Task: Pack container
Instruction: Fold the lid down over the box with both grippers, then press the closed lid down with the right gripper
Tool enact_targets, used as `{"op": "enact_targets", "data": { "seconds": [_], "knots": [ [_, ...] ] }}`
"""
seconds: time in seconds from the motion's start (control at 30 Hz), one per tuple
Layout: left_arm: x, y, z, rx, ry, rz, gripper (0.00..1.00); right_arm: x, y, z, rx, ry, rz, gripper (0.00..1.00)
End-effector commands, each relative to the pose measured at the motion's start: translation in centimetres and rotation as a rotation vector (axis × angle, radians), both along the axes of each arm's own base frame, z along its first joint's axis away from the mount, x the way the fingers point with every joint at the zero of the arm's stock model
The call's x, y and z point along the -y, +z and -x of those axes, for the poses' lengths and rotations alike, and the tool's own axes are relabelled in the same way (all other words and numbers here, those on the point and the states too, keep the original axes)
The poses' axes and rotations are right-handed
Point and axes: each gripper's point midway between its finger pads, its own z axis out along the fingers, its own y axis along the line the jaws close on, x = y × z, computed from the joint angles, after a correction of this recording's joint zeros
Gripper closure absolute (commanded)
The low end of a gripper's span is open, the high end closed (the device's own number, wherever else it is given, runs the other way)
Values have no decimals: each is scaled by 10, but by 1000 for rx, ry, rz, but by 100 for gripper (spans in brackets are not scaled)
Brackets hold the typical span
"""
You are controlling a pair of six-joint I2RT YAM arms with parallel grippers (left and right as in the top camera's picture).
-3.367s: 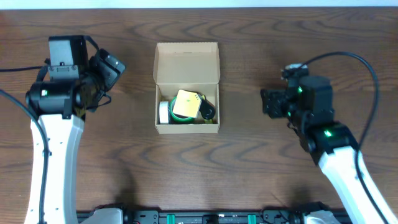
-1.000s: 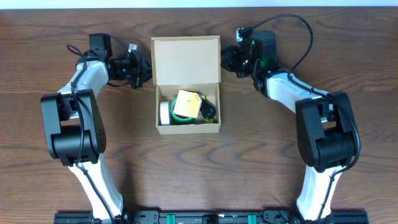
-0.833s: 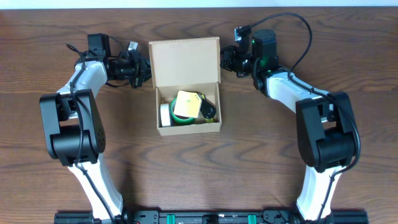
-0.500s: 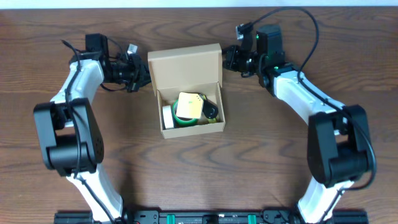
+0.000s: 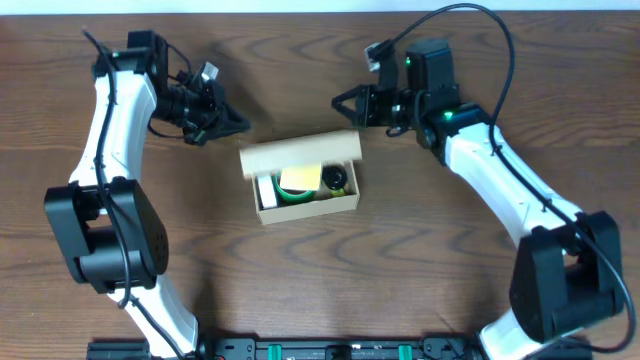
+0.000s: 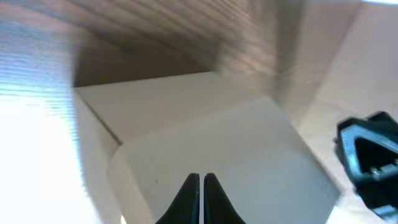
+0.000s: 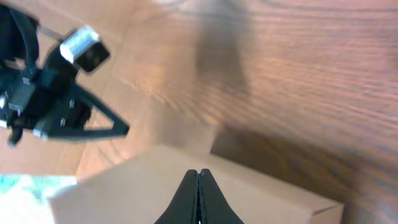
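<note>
The container (image 5: pixel 306 202) is a tan cardboard box at the table's middle. Its flap lid (image 5: pixel 300 153) leans forward over the back half of the opening. Inside I see a white roll (image 5: pixel 265 190), a yellow pad (image 5: pixel 298 177), a green tape roll (image 5: pixel 296 197) and a black item (image 5: pixel 337 180). My left gripper (image 5: pixel 243 127) is shut and empty, its tip by the lid's back left corner. My right gripper (image 5: pixel 337 101) is shut and empty, just behind the back right corner. Both wrist views show shut fingertips (image 6: pixel 201 178) (image 7: pixel 198 173) over the lid (image 6: pixel 205 143) (image 7: pixel 155 186); contact is unclear.
The brown wooden table (image 5: pixel 420 260) lies all round the box. The left arm (image 5: pixel 112 110) reaches in from the left and the right arm (image 5: pixel 500 175) from the right. Each wrist camera catches the opposite gripper (image 6: pixel 372 158) (image 7: pixel 59 106) across the lid.
The lid has swung from lying open behind the box to leaning forward over it. The shut left gripper went down and moved right, and the shut right one moved left and toward the back; the box turned slightly.
</note>
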Motion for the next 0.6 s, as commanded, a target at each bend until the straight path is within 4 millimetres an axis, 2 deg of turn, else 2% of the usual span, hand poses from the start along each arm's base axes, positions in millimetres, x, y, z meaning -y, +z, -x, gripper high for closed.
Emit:
{"op": "enact_targets", "data": {
  "seconds": [0.0, 0.2, 0.33, 0.43, 0.57],
  "knots": [
    [-11, 6, -1, 71, -59, -135, 95, -9, 23, 11, 95, 53, 25, 99],
    [-15, 7, 0, 63, -60, -169, 95, -12, 25, 39, 89, 107, 92, 99],
    [-30, 5, 2, 49, -58, -268, 95, -28, 10, 64, 56, 162, 169, 99],
    [-43, 13, 0, 59, -51, -358, 94, -41, -5, 83, 44, 180, 262, 99],
    [-60, 29, -5, 88, -36, -462, 95, -44, -25, 107, 4, 198, 385, 99]
  ]
}}
